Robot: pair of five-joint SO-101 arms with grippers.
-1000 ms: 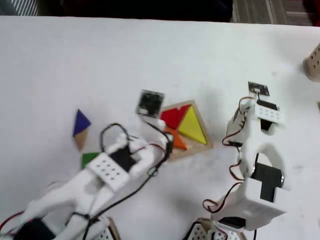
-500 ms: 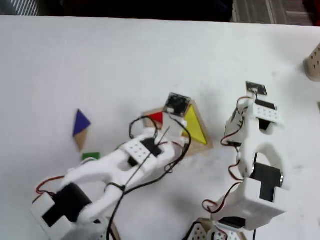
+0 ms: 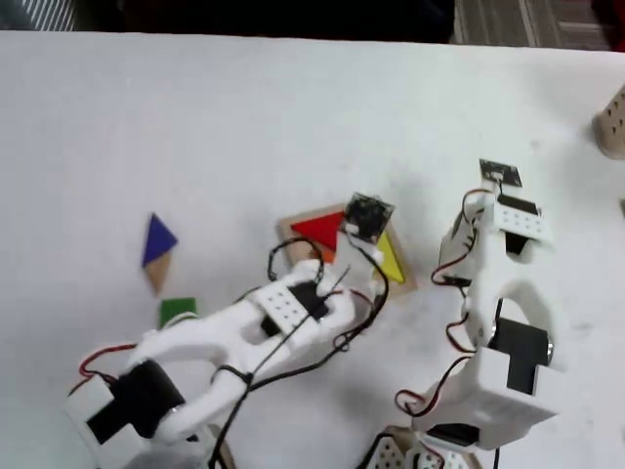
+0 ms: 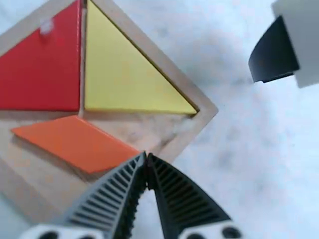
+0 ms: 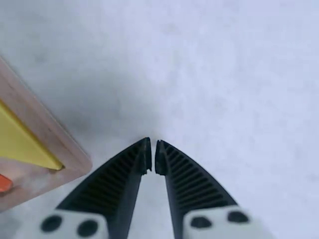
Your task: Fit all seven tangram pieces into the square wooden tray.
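Observation:
The square wooden tray [image 3: 291,229] lies at the table's middle, turned like a diamond. It holds a red triangle [image 3: 320,233], a yellow triangle [image 3: 390,256] and an orange parallelogram [image 4: 75,142]. In the left wrist view my left gripper [image 4: 147,160] is shut and empty, its tips over the orange piece's edge beside bare tray floor [image 4: 164,129]. My right gripper [image 5: 152,149] is shut and empty over bare table, just off the tray's corner [image 5: 47,144]. Left of the tray lie a blue triangle [image 3: 158,237], a tan triangle [image 3: 156,275] and a green square [image 3: 178,311].
The left arm [image 3: 244,327] stretches across the tray's near side and covers the orange piece in the high view. The right arm [image 3: 508,293] stands to the tray's right. A perforated wooden block [image 3: 611,123] sits at the far right edge.
The left arm swung right and forward over the tray, now covering the orange piece and uncovering the green square. The right arm stayed still.

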